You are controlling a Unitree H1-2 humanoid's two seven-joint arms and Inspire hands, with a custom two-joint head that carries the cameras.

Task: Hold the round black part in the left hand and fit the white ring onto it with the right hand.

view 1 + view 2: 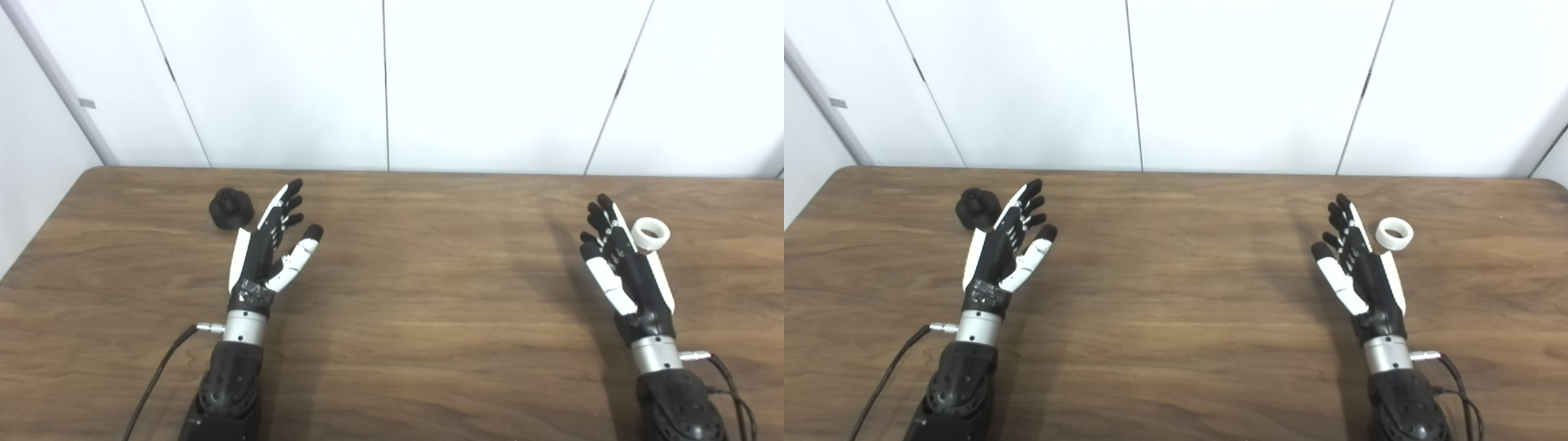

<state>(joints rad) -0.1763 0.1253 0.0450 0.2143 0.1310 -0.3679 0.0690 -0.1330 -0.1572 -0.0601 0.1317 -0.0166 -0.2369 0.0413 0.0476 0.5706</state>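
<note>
Both robot hands, left [267, 245] and right [1356, 269], are spread and empty. The white ring [1394, 233] looks light, stiff; pinch its rim. The black part [977, 209] looks solid; grip its wide base.

A: What sits where on the wooden table [429, 294]?
B: The round black part [231, 208] lies far left, just left of the left hand [269, 245].
A: The white ring [1394, 233]?
B: Far right, just right of the right hand [1356, 263]; hands well apart.

Lab: bare table [429, 306], white panels [490, 79]
</note>
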